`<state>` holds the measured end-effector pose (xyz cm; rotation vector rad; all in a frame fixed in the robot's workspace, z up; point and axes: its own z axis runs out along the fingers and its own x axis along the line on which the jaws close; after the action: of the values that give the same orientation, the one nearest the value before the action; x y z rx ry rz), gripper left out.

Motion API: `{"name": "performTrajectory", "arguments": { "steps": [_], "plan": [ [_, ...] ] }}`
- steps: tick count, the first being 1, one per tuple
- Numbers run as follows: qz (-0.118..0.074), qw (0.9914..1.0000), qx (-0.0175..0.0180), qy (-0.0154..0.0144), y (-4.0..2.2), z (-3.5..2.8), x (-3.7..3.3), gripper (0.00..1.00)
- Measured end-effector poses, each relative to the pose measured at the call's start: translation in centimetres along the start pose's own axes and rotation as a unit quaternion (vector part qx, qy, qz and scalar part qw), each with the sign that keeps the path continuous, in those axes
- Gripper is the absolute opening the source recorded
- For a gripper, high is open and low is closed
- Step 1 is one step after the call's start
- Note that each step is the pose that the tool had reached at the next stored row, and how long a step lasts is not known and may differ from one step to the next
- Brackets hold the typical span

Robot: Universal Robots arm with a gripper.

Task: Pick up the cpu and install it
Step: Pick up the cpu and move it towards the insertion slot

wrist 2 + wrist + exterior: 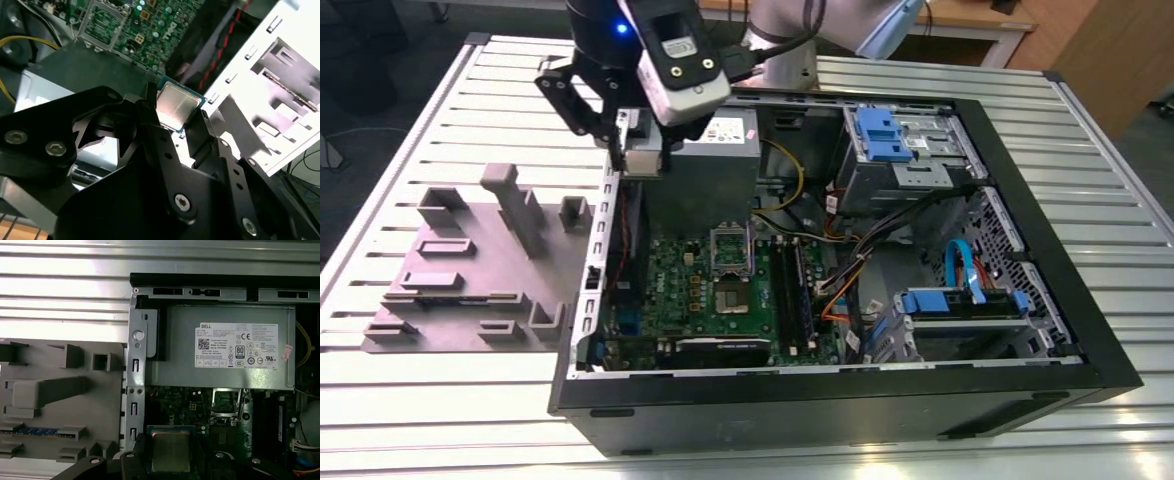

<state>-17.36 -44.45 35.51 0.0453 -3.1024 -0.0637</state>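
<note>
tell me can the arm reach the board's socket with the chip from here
Probably yes: the pincer holds the chip over the open case, and nothing appears to lie over the socket.

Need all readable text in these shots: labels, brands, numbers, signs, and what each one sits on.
White label on the grey box: a logo word, a square code, approval marks and fine print; too small to quote reliably.
Pink sticker at the label's edge: unreadable.
cpu lid, held in the gripper: no print I can make out.
Green board: markings too small to read.
</note>
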Motion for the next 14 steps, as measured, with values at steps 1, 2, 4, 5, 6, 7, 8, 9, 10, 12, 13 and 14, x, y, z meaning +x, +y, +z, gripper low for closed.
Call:
{"name": "performTrajectory", "arguments": {
  "steps": [1, 2, 4, 5, 6, 7, 8, 9, 10, 12, 13, 14],
  "plan": [
    [0.000, 1.00000, 0.0000, 0.0002, -0.01, -0.01, -0.32, 0.47],
    [0.000, 1.00000, 0.0000, 0.0003, -0.01, -0.01, -0.56, 0.47],
    [0.000, 1.00000, 0.0001, 0.0006, -0.03, -0.02, -1.18, 0.47],
    [0.000, 1.00000, 0.0000, 0.0008, -0.04, -0.02, -1.48, 0.47],
    [0.000, 1.00000, 0.0000, 0.0010, -0.05, -0.03, -1.79, 0.47],
    [0.000, 1.00000, 0.0000, 0.0011, -0.06, -0.03, -2.07, 0.47],
    [0.000, 1.00000, 0.0000, 0.0012, -0.07, -0.04, -2.35, 0.47],
    [0.000, 1.00000, 0.0000, 0.0014, -0.08, -0.04, -2.65, 0.47],
    [0.000, 1.00000, 0.0000, 0.0015, -0.09, -0.05, -2.95, 0.47],
    [0.000, 1.00000, 0.0000, 0.0018, -0.10, -0.06, -3.54, 0.47],
    [0.000, 1.00000, 0.0000, 0.0019, -0.11, -0.06, -3.81, 0.47],
    [0.000, 1.00000, -0.0001, 0.0021, -0.12, -0.07, -4.10, 0.47]
  ]
}}
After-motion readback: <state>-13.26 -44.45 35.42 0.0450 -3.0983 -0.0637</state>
